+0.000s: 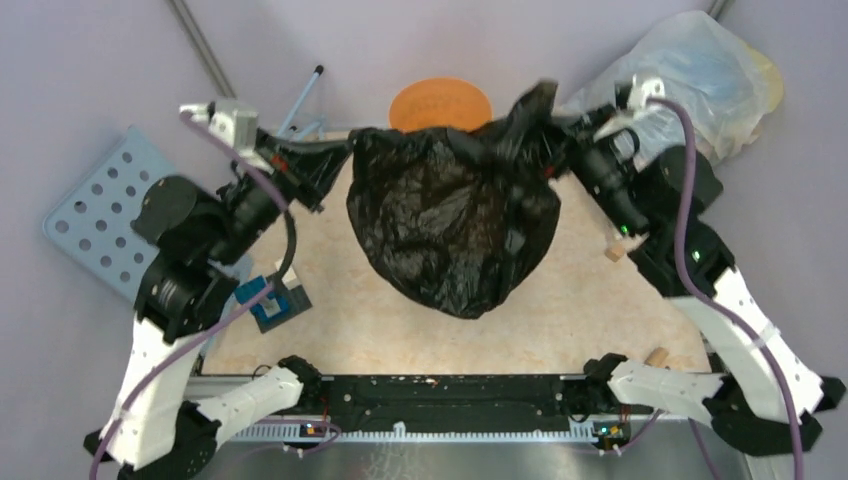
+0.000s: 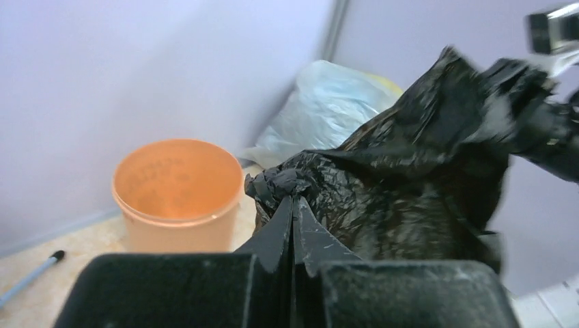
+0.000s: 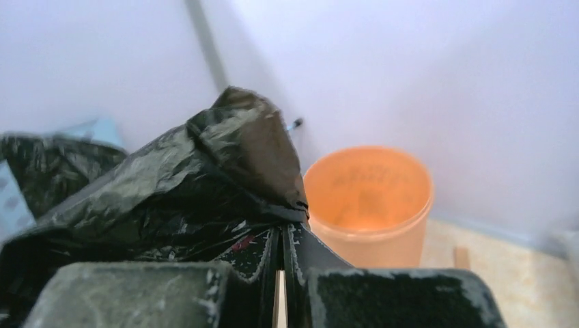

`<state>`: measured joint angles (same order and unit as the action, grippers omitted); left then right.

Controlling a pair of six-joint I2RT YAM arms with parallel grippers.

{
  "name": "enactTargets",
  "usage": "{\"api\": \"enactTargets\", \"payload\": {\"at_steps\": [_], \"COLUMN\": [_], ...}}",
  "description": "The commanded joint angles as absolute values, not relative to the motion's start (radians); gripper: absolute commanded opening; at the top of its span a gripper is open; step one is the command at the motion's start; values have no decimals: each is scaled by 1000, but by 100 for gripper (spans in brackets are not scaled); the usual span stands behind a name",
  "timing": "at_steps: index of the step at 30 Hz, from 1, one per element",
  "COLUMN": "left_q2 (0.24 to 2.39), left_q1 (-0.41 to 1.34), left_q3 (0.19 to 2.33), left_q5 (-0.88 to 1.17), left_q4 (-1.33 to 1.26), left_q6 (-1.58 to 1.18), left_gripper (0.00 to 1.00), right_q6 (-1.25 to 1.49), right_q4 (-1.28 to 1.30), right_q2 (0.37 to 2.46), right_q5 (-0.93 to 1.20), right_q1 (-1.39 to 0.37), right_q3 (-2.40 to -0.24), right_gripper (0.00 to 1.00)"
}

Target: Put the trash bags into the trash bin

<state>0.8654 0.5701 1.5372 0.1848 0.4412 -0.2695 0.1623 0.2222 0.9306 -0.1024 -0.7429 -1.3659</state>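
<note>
Left hand (image 2: pixel 293 213), right hand (image 3: pixel 282 236) on trash bag (image 1: pixel 450 225)

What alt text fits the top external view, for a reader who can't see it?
Seen from above, the left hand and right hand each pinch an edge of a black trash bag, which sags between them over the table. An orange bin stands just behind it.

Pale lavender walls (image 1: pixel 90 60), a beige mottled tabletop (image 1: pixel 340 330), a blue perforated panel (image 1: pixel 95 215) at the left edge.
</note>
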Motion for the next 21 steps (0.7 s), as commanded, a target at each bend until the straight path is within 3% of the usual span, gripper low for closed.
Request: {"api": "enactTargets", "payload": {"at_steps": [1,4,7,11,14,18,21], "left_q2": [1117,1163,1112,999,911,817,826], "left_q1": [567,564,563,563,564,564,562], "left_q3": [1614,1456,1227,1056,1078,1164,1281], "left_q5": [43,55,129,406,602,855,883], "left_q4": [577,638,690,843,894,750,755], "left_q6": [-222,-228,-259,-249,-220,-251,-276], "left_gripper": [0,0,0,0,0,0,0], "right_q6": [123,166,199,190,162,136,150], "right_q4": [421,568,551,598,622,570,581], "right_q2": [1223,1291,1197,1033,937,845,826], "right_q5": [-356,-324,-197,181,458,799,833], "right_q1": [-727,-712,-712,-711,-713,-713,-713], "right_q3": [-1613,-1541,-1288,-1087,-1106,-1202,-1298], "right_gripper": [0,0,0,0,0,0,0]}}
